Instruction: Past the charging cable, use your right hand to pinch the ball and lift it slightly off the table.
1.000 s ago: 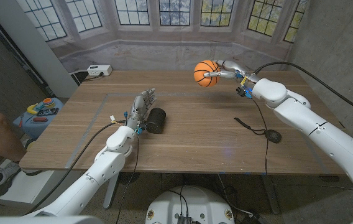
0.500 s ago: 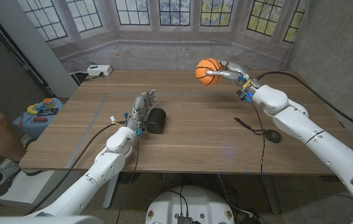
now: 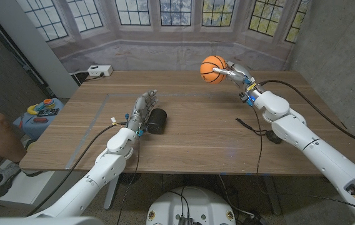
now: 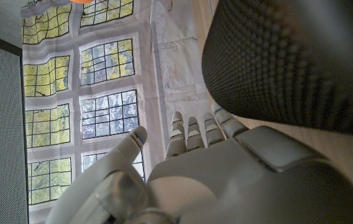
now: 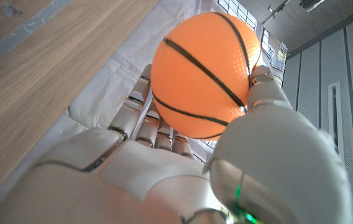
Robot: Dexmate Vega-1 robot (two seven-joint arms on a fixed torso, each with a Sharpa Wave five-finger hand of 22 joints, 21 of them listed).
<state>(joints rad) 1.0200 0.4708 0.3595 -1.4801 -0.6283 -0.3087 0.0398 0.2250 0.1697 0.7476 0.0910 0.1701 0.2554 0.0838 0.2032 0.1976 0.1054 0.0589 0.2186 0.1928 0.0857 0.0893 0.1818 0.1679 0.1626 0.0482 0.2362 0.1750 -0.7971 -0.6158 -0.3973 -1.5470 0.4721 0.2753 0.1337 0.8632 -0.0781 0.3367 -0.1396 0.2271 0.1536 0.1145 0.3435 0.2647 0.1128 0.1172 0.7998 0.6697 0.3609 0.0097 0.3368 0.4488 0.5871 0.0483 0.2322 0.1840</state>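
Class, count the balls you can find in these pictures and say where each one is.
1. The orange basketball-patterned ball is pinched in the right hand, raised above the table's far side. None other is visible.

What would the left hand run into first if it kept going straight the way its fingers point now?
Probably nothing close: the left hand points toward the table's far edge, with bare wood ahead. The black cylinder sits beside it, not in its line. Beyond the edge is the window backdrop; depth is hard to judge.
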